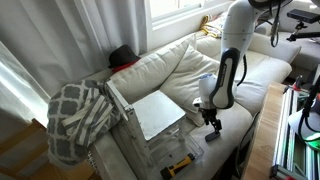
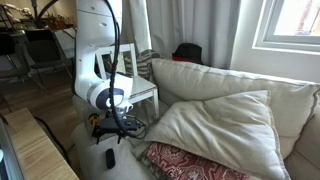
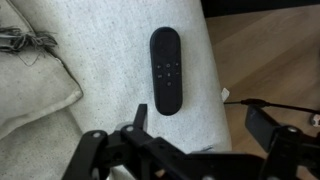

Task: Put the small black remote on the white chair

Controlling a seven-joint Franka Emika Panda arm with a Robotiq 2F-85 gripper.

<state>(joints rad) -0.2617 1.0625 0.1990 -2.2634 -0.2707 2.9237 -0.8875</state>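
The small black remote (image 3: 166,70) lies flat on the cream sofa's seat; it also shows in both exterior views (image 1: 213,138) (image 2: 110,157). My gripper (image 3: 200,118) hangs just above the sofa's seat, close to the remote, open and empty, and it is seen in both exterior views (image 1: 211,121) (image 2: 113,130). Neither finger touches the remote. The white chair (image 1: 156,113), with a flat white seat and a pale frame, stands against the sofa's seat; in an exterior view it shows behind my gripper.
A yellow-and-black tool (image 1: 180,163) lies on the sofa by the chair. A grey patterned blanket (image 1: 78,118) hangs over a nearby seat. Large cream cushions (image 2: 220,125) and a red patterned pillow (image 2: 190,162) fill the sofa. Wooden floor (image 3: 270,60) lies beside the sofa's seat.
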